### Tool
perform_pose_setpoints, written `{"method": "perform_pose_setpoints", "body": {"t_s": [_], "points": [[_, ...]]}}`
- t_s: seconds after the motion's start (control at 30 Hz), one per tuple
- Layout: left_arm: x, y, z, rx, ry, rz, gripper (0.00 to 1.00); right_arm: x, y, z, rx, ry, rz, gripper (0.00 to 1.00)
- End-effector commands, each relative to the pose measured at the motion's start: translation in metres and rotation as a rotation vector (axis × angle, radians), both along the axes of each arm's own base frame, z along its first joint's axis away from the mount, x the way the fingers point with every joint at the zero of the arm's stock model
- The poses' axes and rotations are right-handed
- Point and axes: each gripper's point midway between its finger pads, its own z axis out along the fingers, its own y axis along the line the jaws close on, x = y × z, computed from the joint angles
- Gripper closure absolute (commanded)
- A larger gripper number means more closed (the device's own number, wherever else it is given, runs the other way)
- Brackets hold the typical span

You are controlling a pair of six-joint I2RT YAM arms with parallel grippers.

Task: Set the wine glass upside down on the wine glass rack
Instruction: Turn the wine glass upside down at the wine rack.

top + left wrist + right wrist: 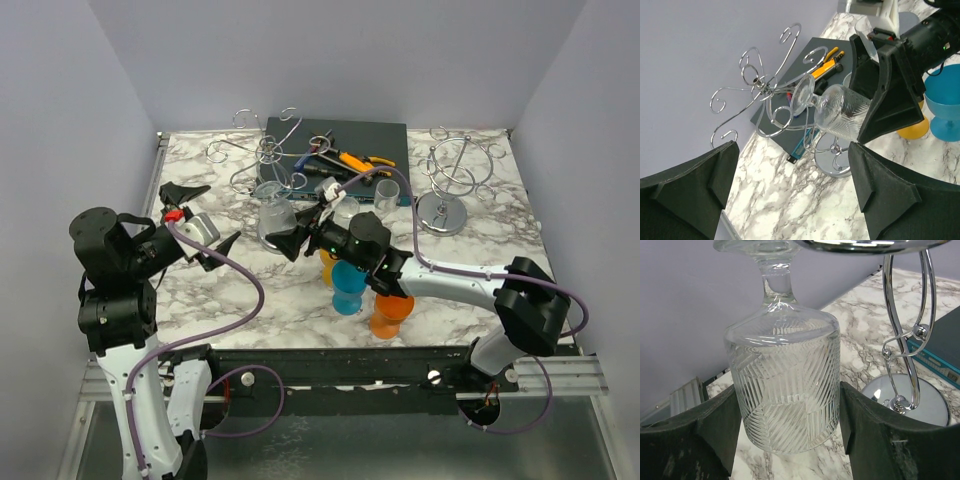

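Observation:
A clear ribbed wine glass (pixel 272 216) hangs upside down, foot uppermost, beside the chrome wine glass rack (pixel 264 156) at the back left. My right gripper (pixel 292 236) is shut on its bowl; in the right wrist view the pads press both sides of the glass (pixel 785 390). The glass's foot (pixel 804 95) is close to the rack's curled arms (pixel 765 87); I cannot tell whether it rests on one. The rack's stem and round base (pixel 920 400) stand just right of the glass. My left gripper (pixel 205 218) is open and empty, left of the glass.
A second chrome rack (pixel 447 186) stands at the back right. A dark case (pixel 345 140) with hand tools lies at the back. Blue (pixel 348 287), orange (pixel 390 315) and yellow (pixel 328 262) goblets stand under the right arm. A clear tumbler (pixel 386 195) stands behind it.

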Motion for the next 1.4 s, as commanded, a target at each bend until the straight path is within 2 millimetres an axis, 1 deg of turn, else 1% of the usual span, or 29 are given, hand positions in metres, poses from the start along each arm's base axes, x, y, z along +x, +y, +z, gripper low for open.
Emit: {"method": "perform_pose_setpoints", "body": {"t_s": [0.0,0.17,0.4,0.6,0.83,1.0,1.23,1.37], "points": [[0.000,0.006,-0.006,0.013,-0.010,0.046,0.01,-0.011,-0.010,0.062,0.155,-0.108,0.034,0.74],[0.000,0.008,-0.011,0.015,-0.005,0.062,0.01,-0.017,-0.011,0.067,0.160,-0.125,0.058,0.74],[-0.003,0.007,-0.020,0.011,0.008,0.062,0.01,-0.013,-0.007,0.076,0.171,-0.152,0.051,0.74],[-0.005,0.009,-0.029,0.023,0.020,0.073,0.01,0.000,-0.001,0.075,0.165,-0.153,0.032,0.75],[-0.002,0.013,-0.039,0.038,0.053,0.093,0.01,0.012,0.010,0.071,0.163,-0.151,0.034,0.75],[0.005,0.018,-0.045,0.039,0.093,0.123,0.01,0.021,0.017,0.066,0.163,-0.145,0.038,0.76],[0.025,0.030,-0.053,0.070,0.123,0.167,0.01,0.031,0.025,0.058,0.165,-0.133,0.048,0.76],[0.034,0.035,-0.059,0.094,0.126,0.180,0.01,0.035,0.031,0.057,0.168,-0.142,0.056,0.78]]}}
